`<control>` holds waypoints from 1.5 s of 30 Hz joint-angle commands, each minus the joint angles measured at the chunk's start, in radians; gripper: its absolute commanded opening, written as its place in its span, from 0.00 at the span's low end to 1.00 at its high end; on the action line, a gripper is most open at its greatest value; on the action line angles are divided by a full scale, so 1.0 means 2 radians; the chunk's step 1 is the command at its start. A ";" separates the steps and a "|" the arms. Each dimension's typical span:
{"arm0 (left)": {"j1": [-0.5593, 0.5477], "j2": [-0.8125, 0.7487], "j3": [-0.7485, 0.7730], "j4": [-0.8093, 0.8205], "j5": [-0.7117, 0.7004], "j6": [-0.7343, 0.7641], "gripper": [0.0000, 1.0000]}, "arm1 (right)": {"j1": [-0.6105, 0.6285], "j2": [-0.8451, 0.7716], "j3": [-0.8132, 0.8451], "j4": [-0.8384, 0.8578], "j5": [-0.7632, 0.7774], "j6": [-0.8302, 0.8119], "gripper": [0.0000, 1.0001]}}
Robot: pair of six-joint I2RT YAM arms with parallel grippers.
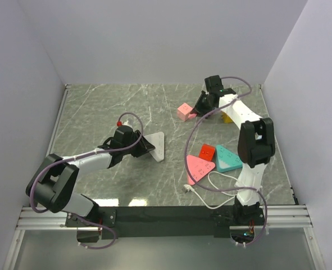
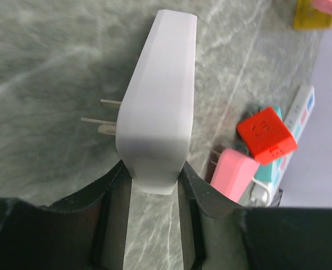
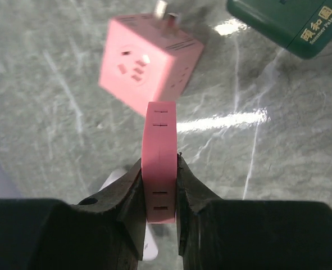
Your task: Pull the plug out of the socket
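My left gripper (image 1: 146, 146) (image 2: 154, 175) is shut on the narrow end of a white wedge-shaped plug (image 1: 158, 146) (image 2: 157, 101), held just over the marble table. Its metal prongs (image 2: 104, 121) stick out bare to the left, in no socket. My right gripper (image 1: 199, 109) (image 3: 160, 169) is shut on a thin pink slotted socket piece (image 3: 160, 146), seen edge-on. A pink cube socket (image 1: 183, 111) (image 3: 149, 62) lies just beyond it, apart from it, with a metal prong showing at its far side.
A red cube (image 1: 206, 152) (image 2: 265, 134), a teal triangular socket (image 1: 228, 158) and a pink triangular one (image 1: 199, 167) with a white cable (image 1: 210, 185) lie at the front right. A yellow block (image 1: 226, 117) and a green box (image 3: 289, 22) sit by the right gripper.
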 commanded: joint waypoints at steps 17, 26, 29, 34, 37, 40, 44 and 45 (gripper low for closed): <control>-0.047 0.158 0.083 0.037 0.237 0.094 0.01 | -0.026 0.077 0.072 0.000 0.016 0.010 0.93; -0.061 0.165 0.082 -0.024 0.238 0.118 0.08 | -0.027 -0.090 -0.008 -0.002 -0.017 -0.045 0.96; -0.069 0.175 0.090 -0.051 0.243 0.129 0.18 | -0.027 -0.149 -0.030 -0.020 -0.013 -0.072 0.96; -0.090 0.199 0.090 -0.065 0.249 0.137 0.54 | -0.027 -0.235 -0.075 -0.056 0.021 -0.103 0.97; -0.096 0.201 0.081 -0.067 0.232 0.129 0.97 | -0.027 -0.281 -0.103 -0.064 0.037 -0.114 0.98; -0.097 0.184 0.070 -0.072 0.203 0.118 0.99 | -0.027 -0.321 -0.125 -0.067 0.040 -0.120 0.98; -0.103 0.108 0.071 -0.109 0.142 0.115 1.00 | -0.028 -0.371 -0.155 -0.060 0.058 -0.133 0.98; -0.107 0.091 0.075 -0.124 0.123 0.117 1.00 | -0.027 -0.396 -0.174 -0.056 0.066 -0.135 0.98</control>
